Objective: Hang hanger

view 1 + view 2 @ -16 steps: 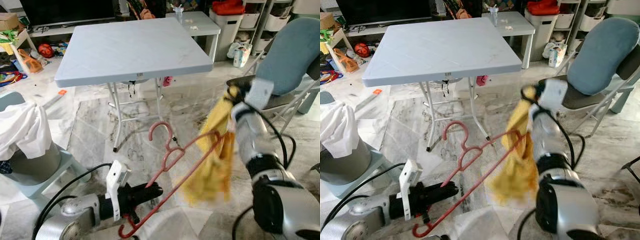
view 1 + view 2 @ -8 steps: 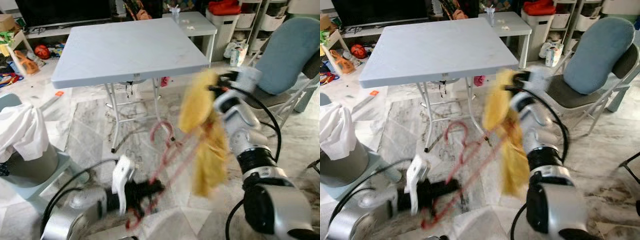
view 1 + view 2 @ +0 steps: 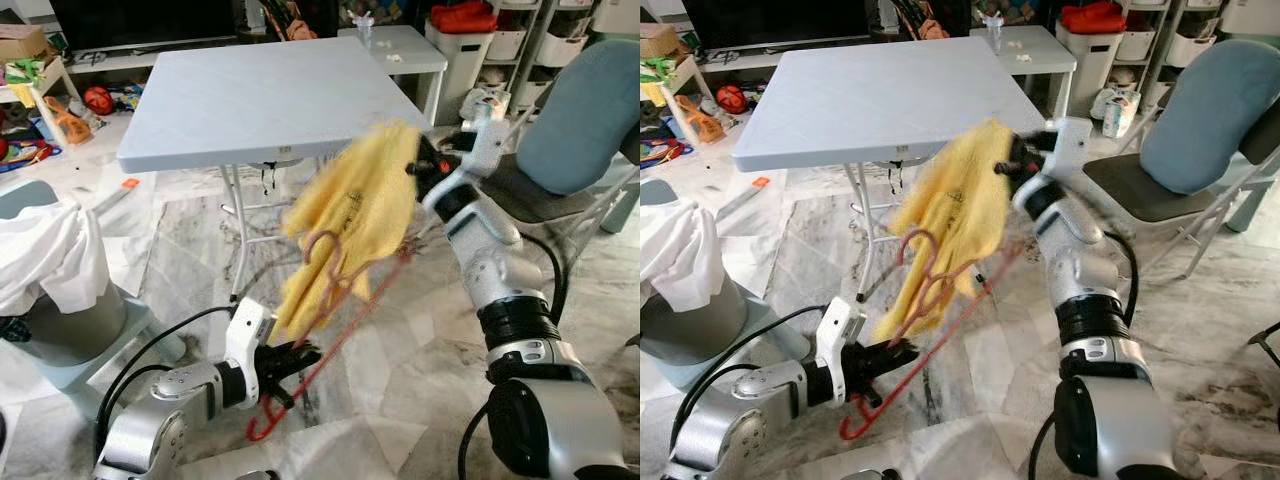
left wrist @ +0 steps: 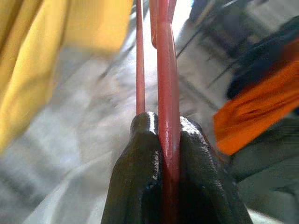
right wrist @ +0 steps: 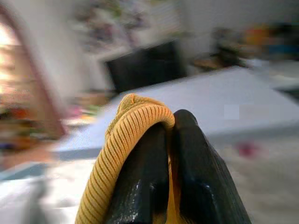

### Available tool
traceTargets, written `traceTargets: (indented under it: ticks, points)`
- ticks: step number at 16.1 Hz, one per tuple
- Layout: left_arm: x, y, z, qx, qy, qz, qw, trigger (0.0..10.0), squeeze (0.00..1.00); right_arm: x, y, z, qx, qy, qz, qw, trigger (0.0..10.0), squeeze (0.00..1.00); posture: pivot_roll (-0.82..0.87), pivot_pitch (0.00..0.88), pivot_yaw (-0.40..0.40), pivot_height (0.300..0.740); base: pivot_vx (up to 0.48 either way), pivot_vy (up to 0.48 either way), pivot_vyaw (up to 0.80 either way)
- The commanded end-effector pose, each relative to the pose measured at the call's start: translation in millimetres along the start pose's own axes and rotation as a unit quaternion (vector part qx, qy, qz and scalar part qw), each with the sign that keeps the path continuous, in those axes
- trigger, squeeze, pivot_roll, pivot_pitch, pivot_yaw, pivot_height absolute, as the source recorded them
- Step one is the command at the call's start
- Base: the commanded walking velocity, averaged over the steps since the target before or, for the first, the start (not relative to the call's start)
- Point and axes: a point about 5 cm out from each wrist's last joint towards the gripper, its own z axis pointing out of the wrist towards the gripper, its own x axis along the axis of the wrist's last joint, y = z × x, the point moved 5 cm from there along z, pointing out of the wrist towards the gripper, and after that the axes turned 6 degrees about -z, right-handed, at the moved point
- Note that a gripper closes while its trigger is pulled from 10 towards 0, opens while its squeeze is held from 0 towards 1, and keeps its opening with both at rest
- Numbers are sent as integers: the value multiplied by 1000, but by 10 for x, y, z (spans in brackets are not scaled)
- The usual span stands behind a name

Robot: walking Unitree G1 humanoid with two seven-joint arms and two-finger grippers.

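Left tool [image 3: 290,362] low and near, clamped narrow on the red hanger [image 3: 335,300], whose hook rises at centre; right tool [image 3: 1012,163] pinches the ribbed edge of the yellow garment [image 3: 350,215]. A second ago the garment hung at the right off the hanger's end; now it is swung left across hook and shoulders, so undressing the hanger seems underway, hanging not yet. No legible writing; pale folding surface [image 3: 250,95] stands beyond.

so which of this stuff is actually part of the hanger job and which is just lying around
In use:
red hanger, clamped in the left gripper
yellow garment, ribbed edge pinched by the right gripper

Just lying about:
grey folding table
chair with blue cushion
bin draped with white cloth
toys on the floor
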Motion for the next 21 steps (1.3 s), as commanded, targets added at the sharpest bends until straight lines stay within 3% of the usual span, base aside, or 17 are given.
traceTargets:
  ticks: [1,2,3,4,6,8,9,10,11,12,13,14,15,16,19,20,21]
  points:
    - [96,165,-13,-41,10,10,999,0,0,94,120,17,-49,12,-29,998,0,0,-58,0,21,740,0,0,0]
    - [80,265,-42,-66,2,6,998,0,0,69,271,-3,-100,1,-40,994,0,0,-58,0,21,740,0,0,0]
    - [63,300,-53,-74,-4,4,997,0,0,61,321,-12,-117,-2,-37,993,0,0,-58,0,21,740,0,0,0]
    - [-4,381,-80,-93,-16,2,996,0,0,26,499,-46,-177,-21,-60,982,0,0,-53,0,14,740,0,0,0]
    - [13,381,-94,-89,-6,9,996,0,0,-35,616,-87,-211,-44,-90,972,0,0,-52,0,13,740,0,0,0]
    - [280,209,-88,-21,71,25,997,0,0,-217,814,-221,-248,-95,-107,958,0,0,-50,0,12,740,0,0,0]
    - [535,-66,-140,90,168,15,982,0,0,-342,982,-377,-271,-119,-115,948,0,0,-44,0,13,740,0,0,0]
    - [554,-104,-162,108,181,14,978,0,0,-360,992,-395,-268,-120,-111,950,0,0,-44,0,13,740,0,0,0]
    - [551,-147,-193,132,193,22,972,0,0,-384,993,-412,-257,-122,-121,951,0,0,-42,0,13,740,0,0,0]
    - [521,-318,-264,214,202,53,954,4196,0,-438,951,-439,-222,-122,-123,959,902,0,-42,0,11,740,0,0,0]
    - [515,-396,-313,253,208,71,942,7922,0,-464,913,-455,-200,-120,-128,964,2431,0,-45,0,13,740,0,0,0]
    - [507,-520,-371,307,214,74,924,10000,0,-473,843,-463,-167,-110,-125,972,6549,0,-47,0,14,740,0,0,0]
    - [537,-584,-456,345,233,80,906,10000,0,-495,775,-489,-136,-105,-124,977,10000,0,-51,0,17,740,0,0,0]
    - [547,-623,-521,376,239,96,890,10000,0,-507,703,-536,-107,-98,-121,982,10000,0,-52,0,20,740,0,0,0]
    - [556,-632,-622,409,253,122,868,10000,0,-498,466,-721,-33,-68,-154,985,10000,0,-42,0,30,740,0,0,0]
    - [542,-668,-696,431,259,127,855,10000,0,-523,348,-839,-7,-66,-165,984,10000,0,-40,0,35,740,0,0,0]
    - [526,-706,-731,437,263,113,853,10000,0,-552,252,-897,18,-65,-167,984,10000,0,-39,0,35,740,0,0,0]
